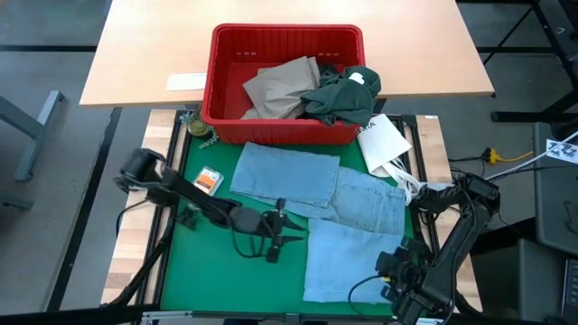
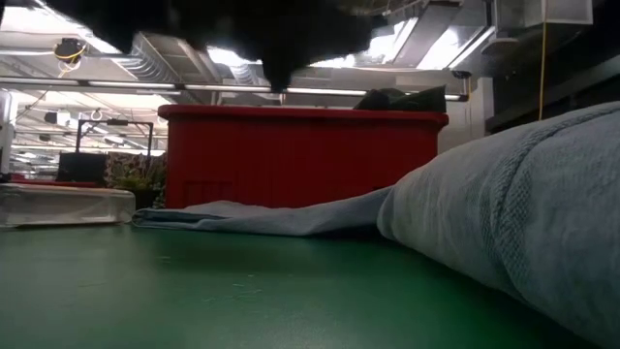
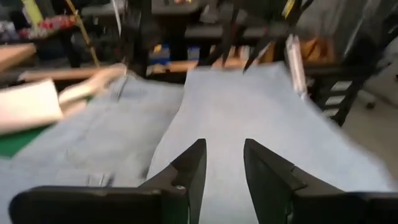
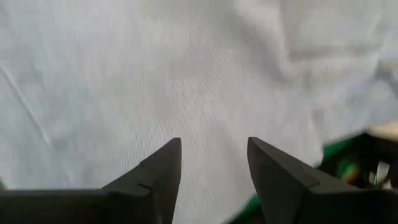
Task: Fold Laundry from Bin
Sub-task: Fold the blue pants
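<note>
While the light blue garment [image 1: 339, 217] lies spread over the green mat [image 1: 194, 271] just in front of the bin [image 1: 284, 83], the job looks to be at the flattening stage — one piece is out and laid down, not yet folded. One end of it reaches almost to the bin's front wall, the other runs down toward the near edge of the mat, with a bend in the middle where it lies a bit rumpled. Still in the bin are the tan khaki trousers [image 1: 280, 88] and the dark green garment [image 1: 343, 95], the green one slumped over the bin's front right corner. A white packet [image 1: 384, 140] rests just off that same corner, touching the blue cloth's edge, and a small orange item [image 1: 209, 180] sits on the mat to the bin's front left. The left gripper [image 3: 222, 171] hangs at the blue garment's left edge, well in front of the bin, fingers parted a modest gap and empty, the cloth stretching away beyond them. The right gripper [image 4: 213, 163] hovers over the garment's near right corner, farthest from the bin, likewise spread with nothing between its fingers [image 4: 158, 168], though whether it touches the fabric I can't tell. Next, I'd judge, each needs to pinch an edge or corner cleanly — one layer only — so the near end can be carried up toward the bin.
</note>
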Action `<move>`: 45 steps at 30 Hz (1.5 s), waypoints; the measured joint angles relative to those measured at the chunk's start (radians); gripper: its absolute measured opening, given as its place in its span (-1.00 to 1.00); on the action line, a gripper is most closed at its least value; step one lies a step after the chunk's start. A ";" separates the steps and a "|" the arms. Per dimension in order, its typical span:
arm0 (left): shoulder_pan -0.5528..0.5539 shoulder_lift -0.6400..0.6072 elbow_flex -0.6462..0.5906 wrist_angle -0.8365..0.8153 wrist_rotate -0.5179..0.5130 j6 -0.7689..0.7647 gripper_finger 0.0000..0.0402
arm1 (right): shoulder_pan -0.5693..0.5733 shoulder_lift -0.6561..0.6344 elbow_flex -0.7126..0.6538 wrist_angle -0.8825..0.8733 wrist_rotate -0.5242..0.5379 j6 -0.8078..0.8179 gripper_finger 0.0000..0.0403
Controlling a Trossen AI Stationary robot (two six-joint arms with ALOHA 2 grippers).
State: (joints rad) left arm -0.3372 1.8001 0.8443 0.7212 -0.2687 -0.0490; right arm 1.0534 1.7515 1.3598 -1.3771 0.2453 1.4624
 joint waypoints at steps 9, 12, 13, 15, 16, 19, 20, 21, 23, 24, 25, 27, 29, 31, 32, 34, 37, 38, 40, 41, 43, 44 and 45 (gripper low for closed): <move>0.086 0.178 0.063 -0.003 0.020 -0.067 -0.66 | -0.001 0.000 -0.109 0.072 0.091 0.004 -0.24; 0.103 0.256 0.123 0.001 0.042 -0.072 -0.69 | 0.000 0.001 -0.177 0.178 0.076 0.004 -0.28; 0.109 0.284 0.143 0.001 0.048 -0.073 -0.70 | 0.000 0.001 -0.198 0.215 0.076 0.004 -0.29; 0.116 0.335 0.175 -0.003 0.052 -0.075 -0.72 | 0.000 0.001 -0.241 0.298 0.075 0.004 -0.29; 0.120 0.352 0.185 -0.013 0.056 -0.076 -0.73 | 0.000 0.001 -0.262 0.336 0.076 0.004 -0.30; 0.126 0.365 0.199 -0.077 0.059 -0.087 -0.74 | 0.000 0.001 -0.329 0.465 0.038 0.002 -0.30; 0.127 0.363 0.199 -0.111 0.059 -0.093 -0.74 | -0.001 0.001 -0.348 0.502 0.022 0.001 -0.30; 0.129 0.361 0.202 -0.144 0.059 -0.101 -0.74 | -0.001 -0.001 -0.364 0.531 0.012 0.001 -0.30; 0.131 0.355 0.202 -0.186 0.062 -0.102 -0.74 | -0.001 -0.005 -0.387 0.571 0.006 0.000 -0.30; 0.132 0.355 0.201 -0.196 0.062 -0.102 -0.74 | -0.001 -0.005 -0.389 0.582 0.018 0.001 -0.30; 0.133 0.354 0.200 -0.198 0.060 -0.102 -0.74 | -0.001 -0.005 -0.389 0.592 0.038 0.000 -0.30; 0.133 0.333 0.200 -0.234 0.056 -0.102 -0.74 | -0.006 -0.003 -0.389 0.612 0.080 0.000 -0.30; 0.134 0.308 0.199 -0.297 0.053 -0.101 -0.74 | -0.014 -0.002 -0.389 0.636 0.093 0.000 -0.30; 0.134 0.273 0.197 -0.369 0.049 -0.099 -0.74 | -0.018 -0.002 -0.382 0.635 0.089 -0.001 -0.30; 0.134 0.256 0.194 -0.391 0.047 -0.098 -0.74 | -0.023 -0.001 -0.376 0.628 0.089 -0.001 -0.30; 0.134 0.231 0.191 -0.411 0.048 -0.098 -0.74 | -0.024 0.000 -0.361 0.609 0.093 -0.007 -0.30; 0.128 0.179 0.187 -0.434 0.047 -0.097 -0.74 | -0.021 -0.010 -0.304 0.532 0.096 -0.038 -0.30; 0.124 0.164 0.187 -0.432 0.046 -0.097 -0.74 | -0.021 -0.012 -0.275 0.495 0.097 -0.051 -0.30; 0.112 0.128 0.187 -0.426 0.047 -0.097 -0.74 | -0.020 -0.013 -0.212 0.388 0.094 -0.062 -0.30; 0.105 0.111 0.188 -0.417 0.048 -0.097 -0.74 | -0.019 -0.013 -0.183 0.332 0.093 -0.067 -0.30; 0.091 0.090 0.189 -0.384 0.051 -0.097 -0.74 | -0.019 -0.013 -0.131 0.239 0.101 -0.073 -0.30; 0.085 0.084 0.189 -0.370 0.054 -0.097 -0.74 | -0.019 -0.013 -0.106 0.198 0.113 -0.075 -0.30; 0.078 0.084 0.189 -0.344 0.054 -0.097 -0.74 | -0.019 -0.013 -0.085 0.151 0.134 -0.075 -0.30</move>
State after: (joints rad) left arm -0.2597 1.8839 1.0336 0.3769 -0.2151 -0.1456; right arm 1.0344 1.7383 1.2747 -1.2264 0.3797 1.3873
